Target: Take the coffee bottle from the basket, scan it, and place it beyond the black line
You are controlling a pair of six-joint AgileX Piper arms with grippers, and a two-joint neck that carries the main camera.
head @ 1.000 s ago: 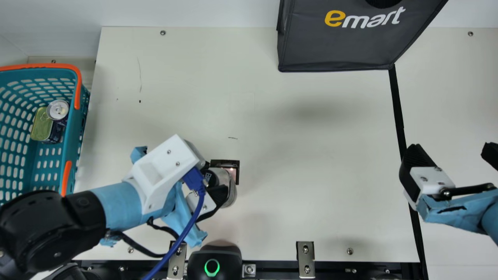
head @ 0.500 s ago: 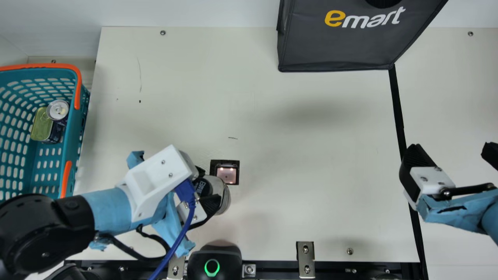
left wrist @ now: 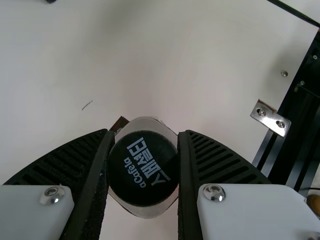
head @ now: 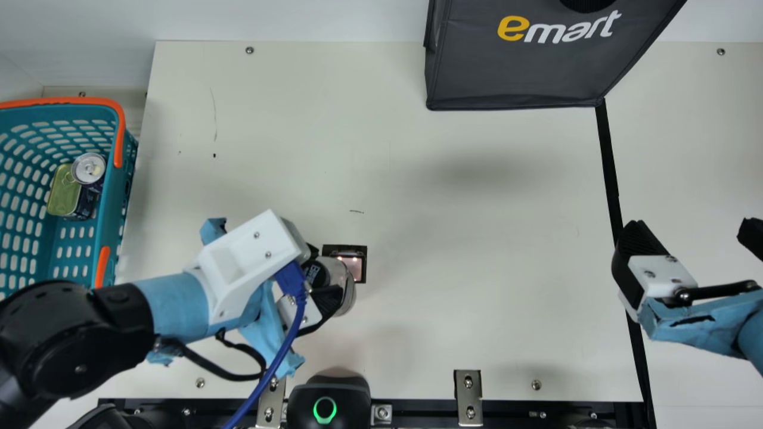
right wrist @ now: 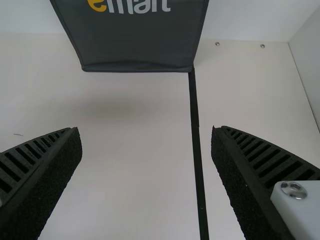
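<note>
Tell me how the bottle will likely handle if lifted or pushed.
The bottle is probably fairly stiff, showing no obvious buckling in the left end effector. Its glossy body may be slippery. Being rounded, it could roll if laid down.

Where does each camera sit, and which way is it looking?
Main view: on the neck, looking down at the table, basket and bag; both arms show.
Left wrist view: on the left wrist, looking down onto the coffee bottle; the left gripper shows, holding it.
Right wrist view: on the right wrist, looking across the table along the black line; the open right gripper shows.
Shared: the main and right wrist views both see the bag and line.
</note>
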